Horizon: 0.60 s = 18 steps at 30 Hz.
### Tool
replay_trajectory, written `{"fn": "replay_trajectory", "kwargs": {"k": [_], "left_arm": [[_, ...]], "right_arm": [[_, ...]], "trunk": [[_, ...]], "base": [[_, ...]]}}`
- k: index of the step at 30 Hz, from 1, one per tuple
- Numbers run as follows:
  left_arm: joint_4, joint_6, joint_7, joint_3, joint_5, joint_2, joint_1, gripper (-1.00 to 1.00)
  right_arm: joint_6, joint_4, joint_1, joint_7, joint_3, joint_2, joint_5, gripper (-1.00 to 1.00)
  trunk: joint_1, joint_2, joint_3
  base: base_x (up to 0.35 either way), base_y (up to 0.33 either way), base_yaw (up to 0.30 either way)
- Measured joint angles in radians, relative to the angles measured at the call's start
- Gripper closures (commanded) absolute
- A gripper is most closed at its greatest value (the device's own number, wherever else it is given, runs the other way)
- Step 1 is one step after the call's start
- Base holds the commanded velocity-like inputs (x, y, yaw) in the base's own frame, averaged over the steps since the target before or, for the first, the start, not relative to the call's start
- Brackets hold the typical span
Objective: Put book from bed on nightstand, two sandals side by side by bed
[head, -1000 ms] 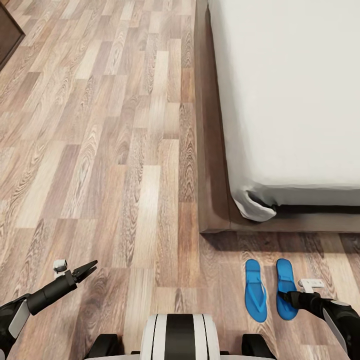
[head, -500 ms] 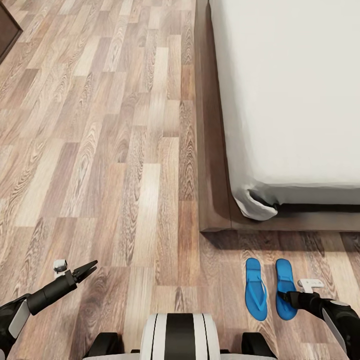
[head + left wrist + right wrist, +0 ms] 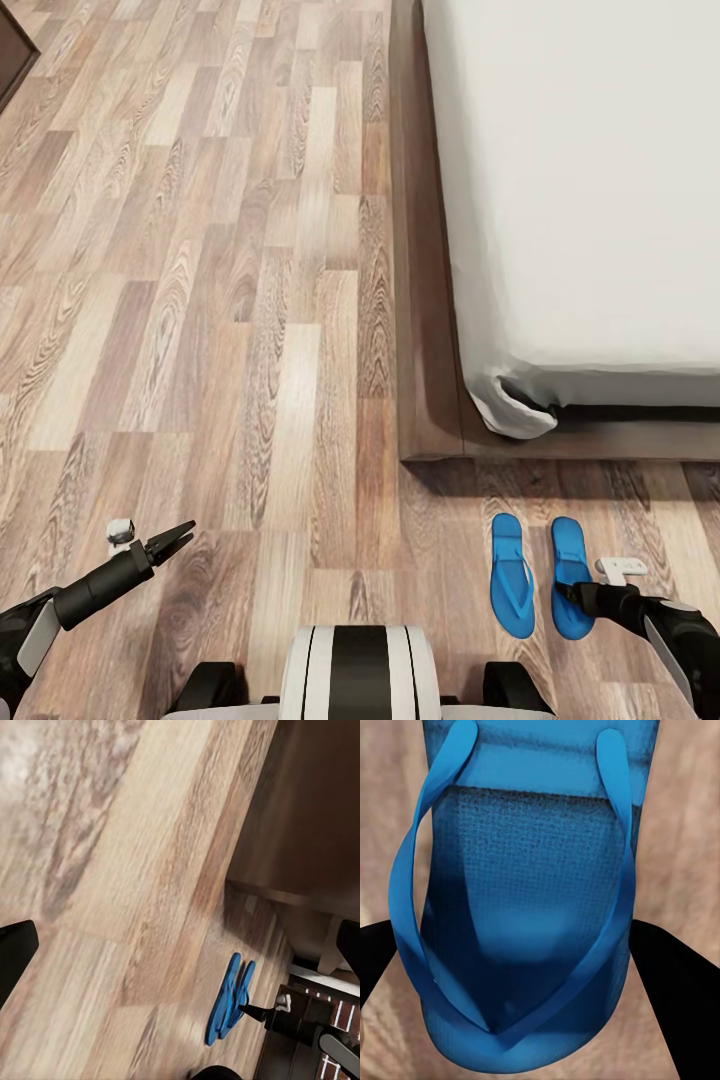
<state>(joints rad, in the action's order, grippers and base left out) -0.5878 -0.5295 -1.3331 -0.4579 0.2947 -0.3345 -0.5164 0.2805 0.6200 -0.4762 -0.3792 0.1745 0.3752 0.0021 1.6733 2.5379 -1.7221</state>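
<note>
1. We see two blue sandals lying flat on the wood-plank floor [image 3: 200,300], side by side and parallel, just off the foot edge of the bed frame [image 3: 425,300] near its corner.
2. The left sandal [image 3: 511,575] lies free on the boards; the right sandal [image 3: 570,560] lies just beside it with a narrow strip of floor between them.
3. Our right gripper [image 3: 572,592] sits over the toe half of the right sandal. In the right wrist view the two dark fingers [image 3: 679,975] stand apart on either side of that sandal [image 3: 521,907], whose toe straps run up the middle — we cannot tell whether the fingers touch its edges.
4. Our left gripper [image 3: 172,540] hangs over bare floor, well apart from the sandals, with its two thin fingers slightly parted and nothing between them.
5. In the left wrist view the pair of sandals [image 3: 229,999] shows far off on the planks, with the right arm's tip at them and the dark bed frame [image 3: 300,817] above.
6. The bed [image 3: 580,180] carries a plain off-white mattress; its sheet bunches in a fold at the near corner [image 3: 515,405], overhanging the brown frame.
7. A dark wooden cabinet corner [image 3: 12,50] shows at the far left edge of the head view — we cannot tell what piece of furniture it is.
</note>
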Motion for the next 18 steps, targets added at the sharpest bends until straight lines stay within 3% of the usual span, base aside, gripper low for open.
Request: {"fn": "replay_trajectory", "kwargs": {"k": [18], "left_arm": [[0.0,0.0,0.0,-0.001,0.0,0.0,0.001,-1.0]], "right_arm": [[0.003,0.01,-0.001,0.0,-0.003,0.001,0.001,1.0]], "trunk": [[0.001,0.0,-0.008]], "base": [[0.0,0.0,0.0]]}}
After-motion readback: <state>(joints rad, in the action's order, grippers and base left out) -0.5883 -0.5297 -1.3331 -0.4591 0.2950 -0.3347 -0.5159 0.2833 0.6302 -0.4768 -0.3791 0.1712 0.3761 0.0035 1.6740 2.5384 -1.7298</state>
